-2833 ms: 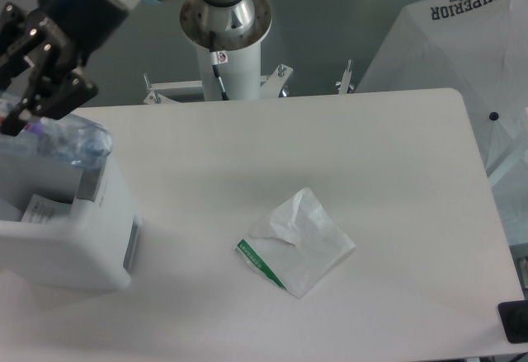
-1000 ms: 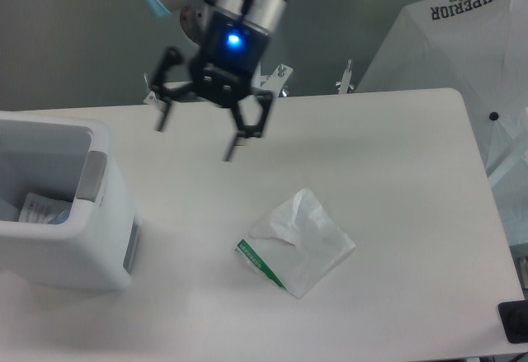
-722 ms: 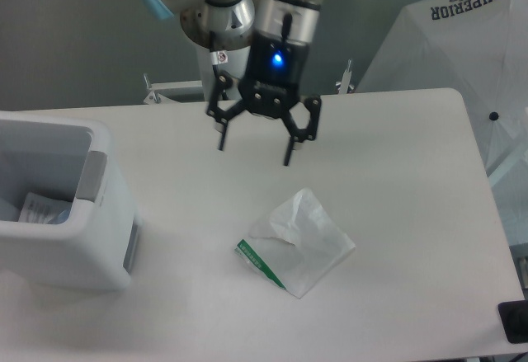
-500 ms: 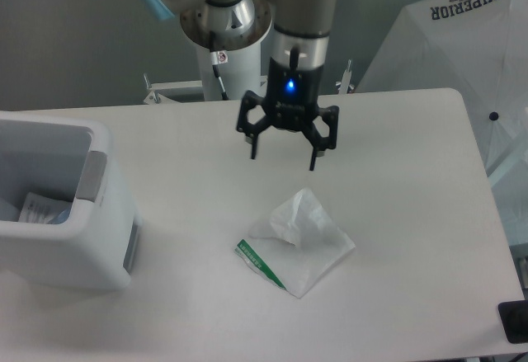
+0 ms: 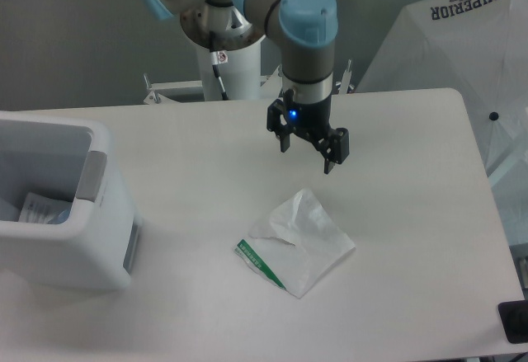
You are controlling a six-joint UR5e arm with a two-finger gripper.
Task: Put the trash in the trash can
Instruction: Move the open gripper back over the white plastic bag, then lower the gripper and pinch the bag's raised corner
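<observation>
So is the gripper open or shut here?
Open. The gripper's two fingers stand spread apart with nothing between them, above the table and clear of the bag.

Bag (image 5: 299, 242): thin crinkled translucent plastic. Bin (image 5: 62, 213): smooth white plastic. Table (image 5: 412, 172): matt white.

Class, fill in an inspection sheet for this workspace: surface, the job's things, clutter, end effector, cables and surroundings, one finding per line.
Surface: white table, rounded corners.
Job's things: plastic bag with a green edge strip lies crumpled near the table's middle; trash can stands at the left edge, something with a paper label inside it.
Clutter: nothing seen.
End effector: end effector open and empty, hovering above the table just behind the bag, blue light lit.
Cables: thin cable runs down the robot's white pedestal.
Surroundings: white sheet printed SUPERIOR at right; dark object at the lower right edge.
</observation>
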